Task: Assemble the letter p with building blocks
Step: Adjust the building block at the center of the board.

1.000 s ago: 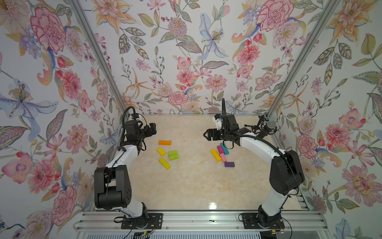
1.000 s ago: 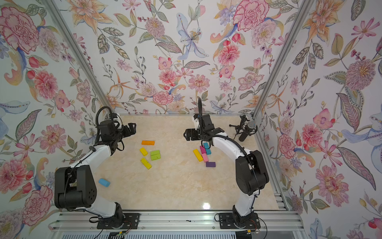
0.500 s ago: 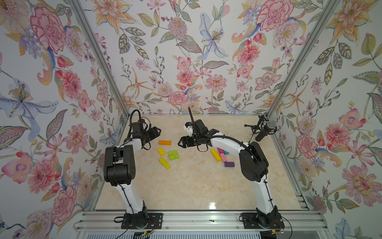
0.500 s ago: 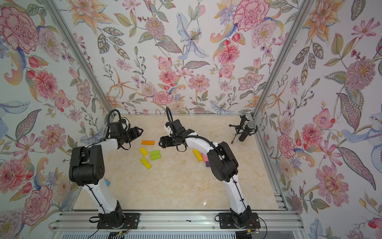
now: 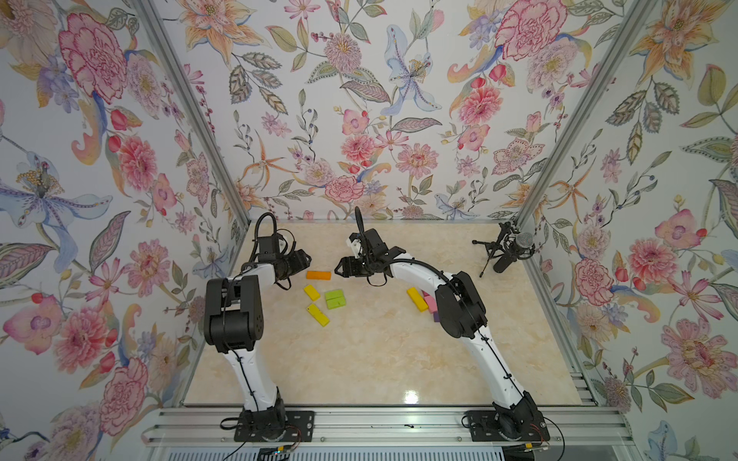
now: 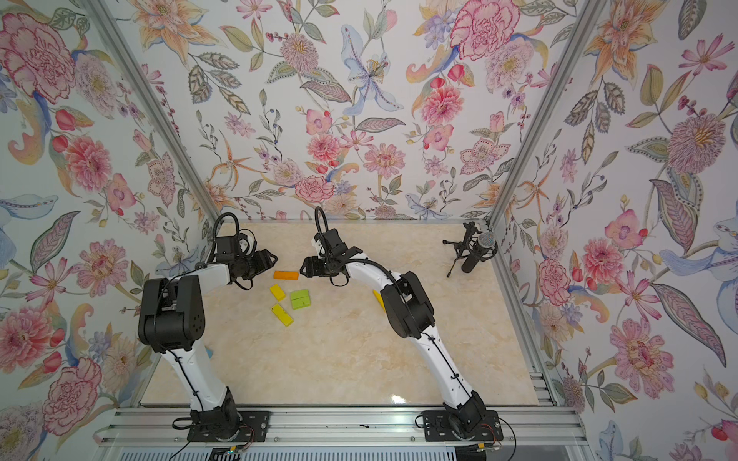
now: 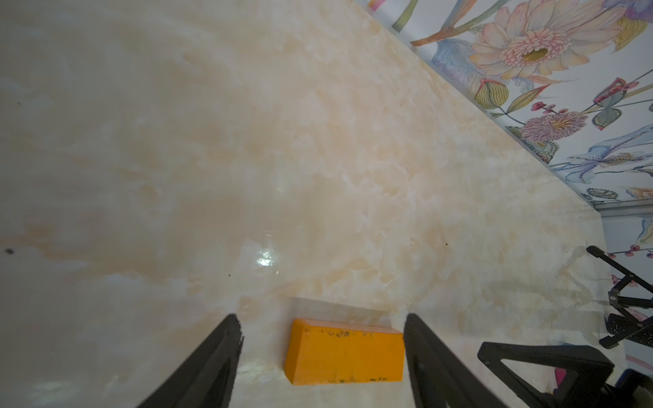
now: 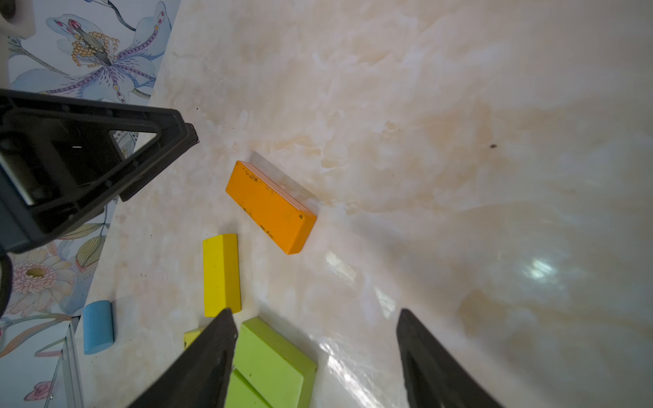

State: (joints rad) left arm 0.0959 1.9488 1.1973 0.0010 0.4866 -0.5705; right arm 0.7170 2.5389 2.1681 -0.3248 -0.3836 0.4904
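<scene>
Handling: orange block (image 5: 318, 275) looks rigid, prob. light, w/ smooth painted faces. It'll likely skid on the glossy tabletop (image 5: 379, 359) if nudged; no crush risk. Best hold: flat opposite faces, mid-block, squeezed square.

It lies flat left of and just below centre in both top views, betw. the two grippers. Yellow blocks (image 5: 312, 292) & lime green pair (image 5: 334, 299) sit just below it. Yellow/pink cluster (image 5: 415, 298) is right of centre, partly hidden by the right arm.

Left gripper (image 7: 321, 319): fingers wide, either side of the orange block's ends at lower centre of the left wrist view, not clamped. Right gripper (image 8: 314, 312): fingers wide, nothing betw. them, lime green pair by one finger.

Vs 1 s ago: both grippers have swung in toward the orange block, the right one leaving the cluster. Blocks unmoved.
</scene>
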